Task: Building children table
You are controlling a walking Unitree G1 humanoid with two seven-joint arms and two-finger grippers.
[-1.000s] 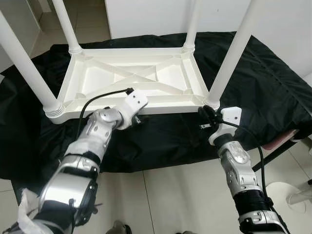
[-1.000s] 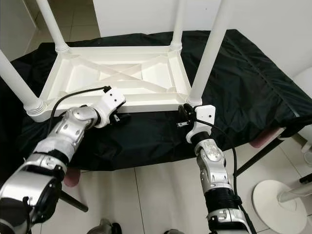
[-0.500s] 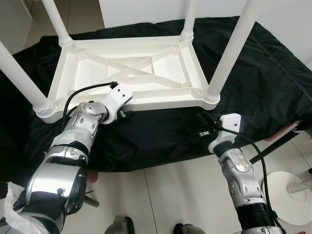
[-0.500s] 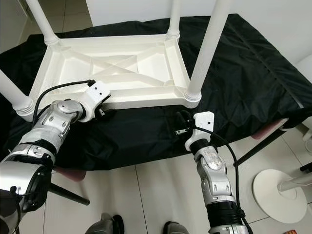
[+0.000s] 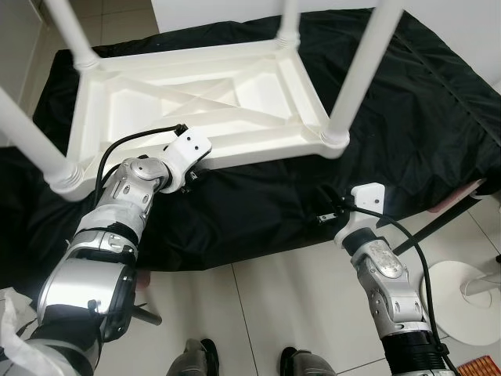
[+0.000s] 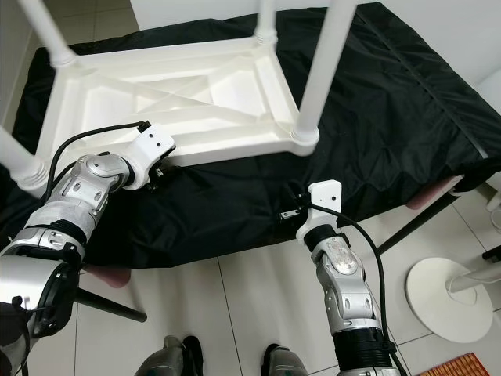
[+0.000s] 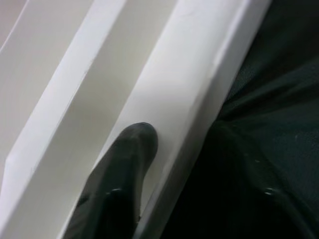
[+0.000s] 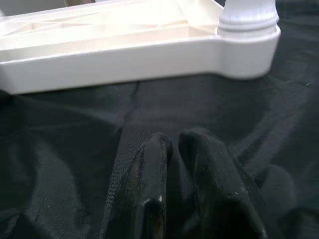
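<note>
A white plastic children's table [image 5: 258, 149] lies upside down on a black cloth [image 5: 438, 117], with its legs [image 5: 364, 63] pointing up. My left gripper [image 5: 188, 174] sits at the table's near rim. One of its fingers [image 7: 129, 159] lies inside the rim and the other stays on the dark cloth side, so it is shut on the rim. My right gripper [image 5: 327, 205] hovers over the cloth's front edge, below and apart from the near right corner leg [image 8: 247, 20]. Its fingers [image 8: 149, 169] are pressed together with nothing between them.
The cloth covers a low stand whose dark metal leg [image 5: 427, 231] juts out at the right. A white round base [image 5: 470, 290] stands on the tiled floor at the right. My feet [image 5: 196, 356] are on the tiles below.
My view has tilted down and shifted. The right gripper has drawn away from the table's near right corner toward the cloth's front edge. The left gripper stays on the rim.
</note>
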